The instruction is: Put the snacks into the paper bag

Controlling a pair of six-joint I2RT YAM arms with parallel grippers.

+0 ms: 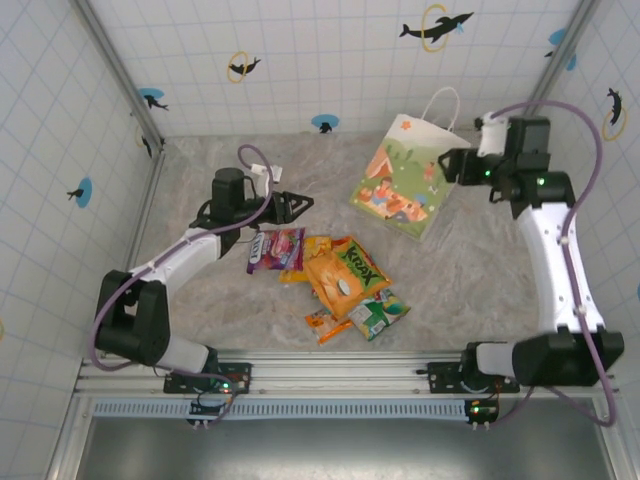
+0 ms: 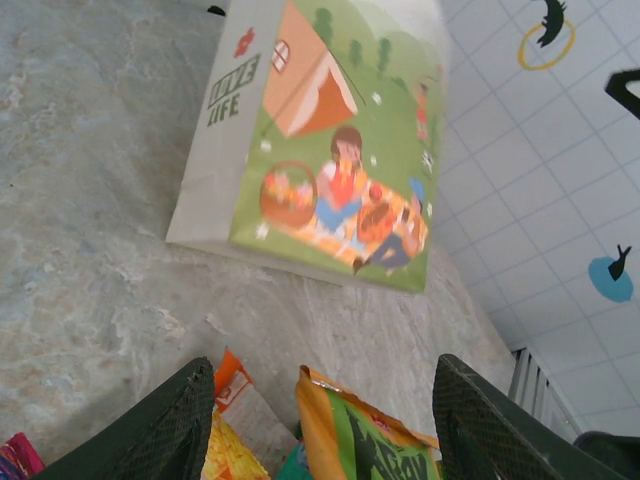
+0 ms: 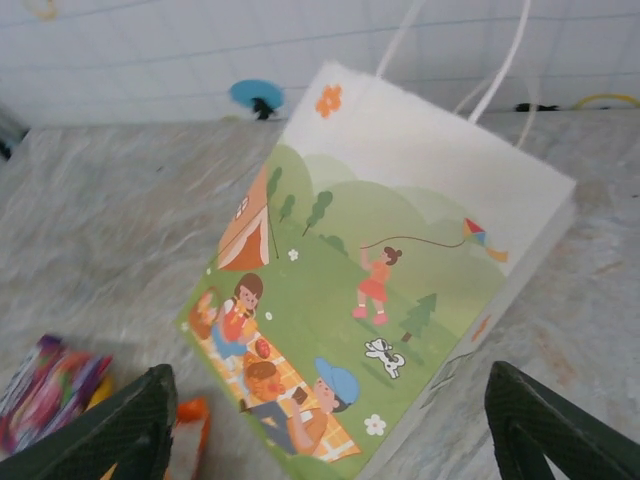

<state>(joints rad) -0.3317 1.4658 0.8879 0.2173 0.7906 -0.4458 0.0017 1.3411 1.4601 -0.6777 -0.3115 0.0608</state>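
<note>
The paper bag (image 1: 405, 180) stands at the back right with its picnic print facing the front and its string handles (image 1: 447, 100) rising upward. The snacks are heaped in the middle: a purple packet (image 1: 275, 248), a large orange one (image 1: 345, 275), a green-and-white one (image 1: 378, 313) and small orange ones (image 1: 322, 325). My left gripper (image 1: 300, 203) hovers open just behind the heap, near the purple packet, nothing between its fingers. My right gripper (image 1: 452, 165) stands open over the bag's right edge; the bag (image 3: 370, 300) stands below its spread fingers (image 3: 110, 430).
Tiled walls close in the grey marbled table (image 1: 480, 270) at the back and both sides, with metal posts (image 1: 120, 75) in the corners. A rail (image 1: 330, 365) runs along the near edge by the arm bases.
</note>
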